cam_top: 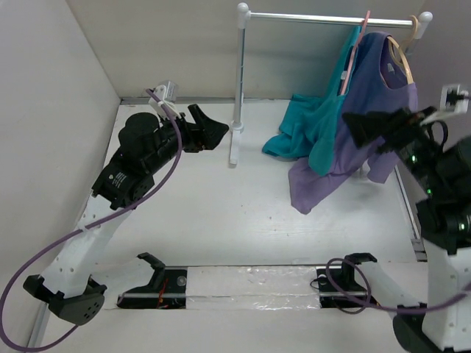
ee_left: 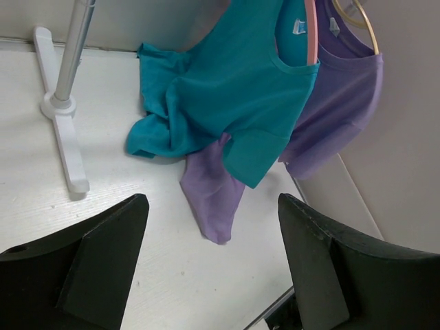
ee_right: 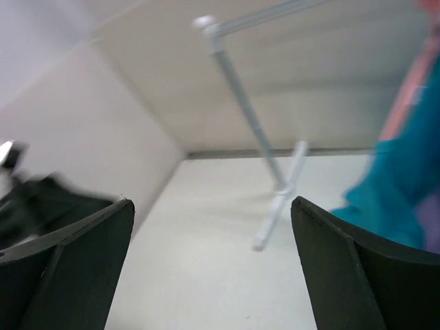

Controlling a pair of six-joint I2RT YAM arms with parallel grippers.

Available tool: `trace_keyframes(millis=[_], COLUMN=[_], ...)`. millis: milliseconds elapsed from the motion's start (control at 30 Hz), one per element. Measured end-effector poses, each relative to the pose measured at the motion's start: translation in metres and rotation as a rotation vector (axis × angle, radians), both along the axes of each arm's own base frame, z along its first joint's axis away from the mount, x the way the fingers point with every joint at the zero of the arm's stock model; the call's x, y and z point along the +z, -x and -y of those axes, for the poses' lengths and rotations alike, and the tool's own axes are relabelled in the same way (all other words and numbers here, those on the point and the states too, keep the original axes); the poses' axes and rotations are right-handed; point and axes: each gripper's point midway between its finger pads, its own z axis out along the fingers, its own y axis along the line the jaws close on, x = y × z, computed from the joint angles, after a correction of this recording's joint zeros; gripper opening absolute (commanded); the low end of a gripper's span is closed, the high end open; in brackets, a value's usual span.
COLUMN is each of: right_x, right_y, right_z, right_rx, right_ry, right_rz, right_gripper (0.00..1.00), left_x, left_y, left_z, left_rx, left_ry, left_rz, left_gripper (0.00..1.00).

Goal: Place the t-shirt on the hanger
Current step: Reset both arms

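Observation:
The teal t-shirt (cam_top: 315,131) hangs on the pink hanger (cam_top: 355,45) from the white rail (cam_top: 324,18), its lower part bunched on the table. It also shows in the left wrist view (ee_left: 227,89) with the pink hanger (ee_left: 311,31) through its neck, and at the right edge of the blurred right wrist view (ee_right: 405,179). My left gripper (cam_top: 210,129) is open and empty, left of the rack's post. My right gripper (cam_top: 368,125) is open and empty, in front of the hanging shirts.
A lilac t-shirt (cam_top: 368,125) hangs on a wooden hanger (cam_top: 407,60) just right of the teal one, its hem touching the table. The rack's post (cam_top: 240,81) and foot (cam_top: 235,143) stand at the back middle. Walls close in on the left and right.

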Motion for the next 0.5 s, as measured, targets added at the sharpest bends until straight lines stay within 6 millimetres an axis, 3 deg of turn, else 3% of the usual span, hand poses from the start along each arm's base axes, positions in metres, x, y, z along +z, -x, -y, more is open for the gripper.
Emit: trace_keyframes(millis=[133, 267, 367, 500], right_x=[-0.016, -0.056, -0.086, -0.101], right_y=[0.070, 0.106, 0.124, 0.144], right_z=[-0.040, -0.052, -0.050, -0.042], right_rx=[0.271, 0.391, 0.391, 0.364], right_ry=[-0.006, -0.023, -0.024, -0.009], right_rz=[0.071, 0.027, -0.031, -0.046], right_gripper=[1.00, 1.00, 1.00, 1.00], left_x=[0.006, 0.009, -0.008, -0.048], left_y=[0.004, 0.016, 0.030, 0.041], left_z=[-0.009, -0.019, -0.029, -0.030], left_rx=[0.033, 0.056, 0.080, 0.083], left_ry=[0.013, 0.053, 0.090, 0.132], left_rz=[0.006, 0.000, -0.039, -0.143], left_gripper=[0.74, 0.73, 0.70, 0.66])
